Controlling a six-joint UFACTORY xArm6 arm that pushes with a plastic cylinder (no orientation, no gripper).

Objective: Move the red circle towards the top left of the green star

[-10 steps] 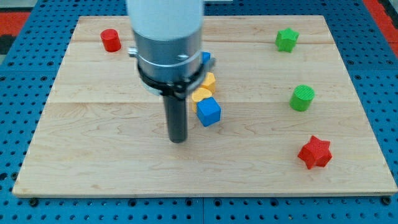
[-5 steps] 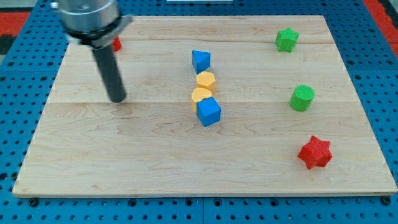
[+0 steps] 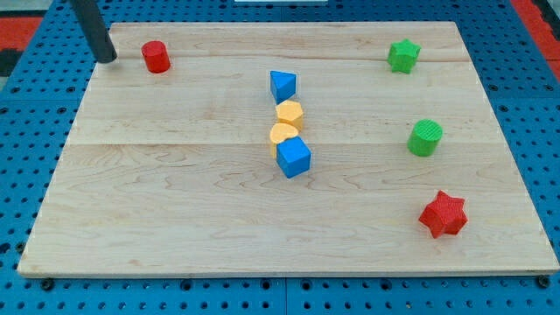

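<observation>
The red circle (image 3: 157, 56) sits near the top left corner of the wooden board (image 3: 175, 210). The green star (image 3: 403, 55) lies near the top right corner, far to the right of the red circle. My tip (image 3: 106, 59) rests at the board's left edge, a short way to the left of the red circle and not touching it.
A blue triangle (image 3: 282, 86), two yellow blocks (image 3: 289, 113) (image 3: 283, 133) and a blue cube (image 3: 293, 157) form a column in the middle. A green circle (image 3: 425, 137) sits at the right, and a red star (image 3: 443, 214) at the lower right.
My tip has swept from the board's middle, beside the blue cube, up and left to just left of the red circle. No block has moved.
</observation>
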